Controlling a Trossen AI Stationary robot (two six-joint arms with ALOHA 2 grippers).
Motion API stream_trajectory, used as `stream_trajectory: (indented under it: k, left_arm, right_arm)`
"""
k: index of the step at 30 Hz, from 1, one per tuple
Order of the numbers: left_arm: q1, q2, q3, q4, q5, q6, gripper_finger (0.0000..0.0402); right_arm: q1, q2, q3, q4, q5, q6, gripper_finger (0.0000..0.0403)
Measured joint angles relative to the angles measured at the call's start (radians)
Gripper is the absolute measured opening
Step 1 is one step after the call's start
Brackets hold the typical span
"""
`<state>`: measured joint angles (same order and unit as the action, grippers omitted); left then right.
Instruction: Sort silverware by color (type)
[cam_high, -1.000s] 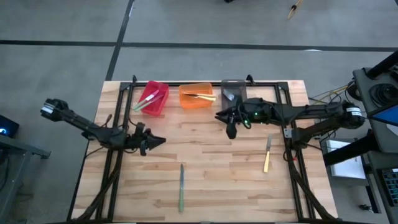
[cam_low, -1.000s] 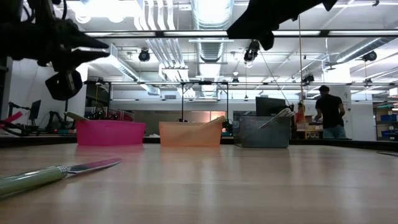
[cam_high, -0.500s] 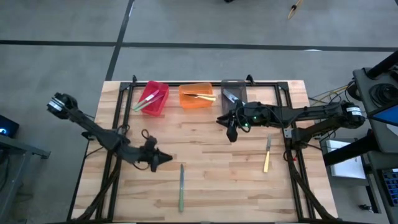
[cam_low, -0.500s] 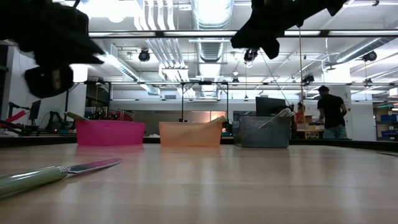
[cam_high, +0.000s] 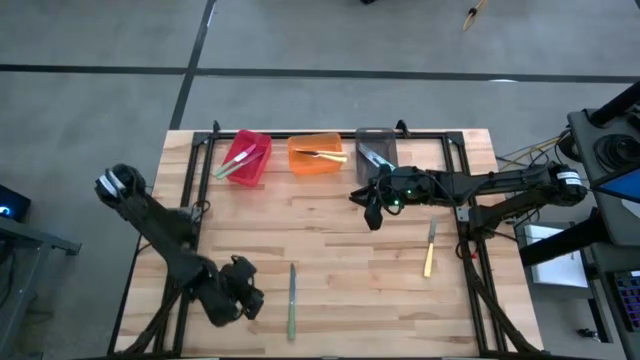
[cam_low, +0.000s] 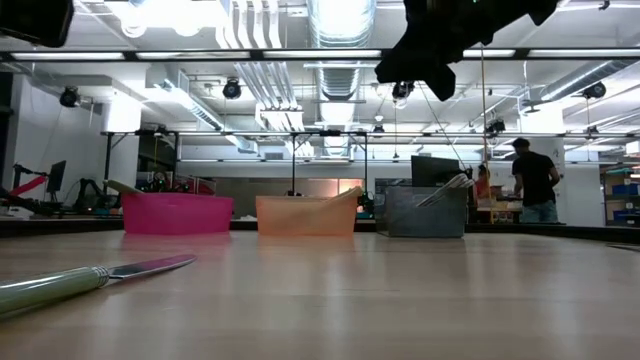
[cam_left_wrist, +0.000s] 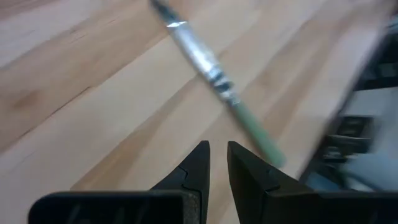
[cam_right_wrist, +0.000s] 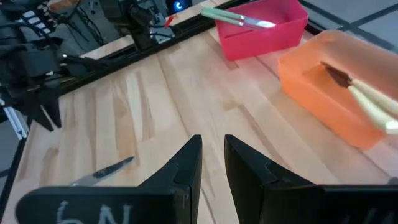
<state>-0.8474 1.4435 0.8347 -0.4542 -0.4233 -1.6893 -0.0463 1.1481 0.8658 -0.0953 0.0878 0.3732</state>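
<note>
A green-handled knife (cam_high: 292, 300) lies flat on the wooden table near its front edge; it also shows in the low view (cam_low: 90, 275) and the left wrist view (cam_left_wrist: 217, 81). My left gripper (cam_high: 245, 300) hangs just left of it, tipped downward, fingers shut with only a slit (cam_left_wrist: 217, 155). A yellow-handled utensil (cam_high: 429, 250) lies at the right. My right gripper (cam_high: 372, 208) hovers slightly open above the table's middle, in front of the grey bin (cam_high: 375, 145), empty (cam_right_wrist: 211, 146).
Along the far edge stand a red bin (cam_high: 245, 157) holding green-handled silverware (cam_right_wrist: 239, 17), an orange bin (cam_high: 316, 153) holding yellow-handled pieces (cam_right_wrist: 373, 102), and the grey bin. A person (cam_low: 530, 180) stands far off in the room behind.
My left gripper has swung from the table's left middle toward the near edge and toward the green knife, tipping from roughly level to pointing steeply down. It has left the low view. The knife has not moved.
</note>
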Motion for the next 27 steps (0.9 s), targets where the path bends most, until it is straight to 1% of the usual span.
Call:
stream_trajectory:
  k: [3, 5, 14, 19, 23, 27]
  left_arm:
    - [-0.020, 0.072, 0.065, -0.101, 0.005, -0.059, 0.0038]
    - [-0.023, 0.109, 0.093, -0.126, 0.016, -0.086, 0.0038]
    - [-0.023, 0.253, 0.196, -0.122, 0.017, -0.126, 0.0038]
    - [-0.026, 0.323, 0.276, -0.122, 0.016, -0.139, 0.0038]
    - [-0.027, 0.380, 0.352, -0.125, 0.016, -0.156, 0.0038]
    - [-0.027, 0.440, 0.432, -0.150, 0.007, -0.158, 0.0038]
  right_arm:
    - [0.019, 0.004, 0.000, -0.004, 0.002, 0.025, 0.0059]
    - [0.033, 0.008, 0.000, -0.004, 0.001, 0.033, 0.0059]
    - [0.073, 0.013, 0.000, -0.008, 0.000, 0.073, 0.0059]
    - [0.104, 0.013, 0.000, -0.084, -0.001, 0.099, 0.0059]
    - [0.148, 0.013, 0.000, -0.136, 0.000, 0.131, 0.0059]
    - [0.203, 0.013, 0.000, -0.146, 0.002, 0.132, 0.0059]
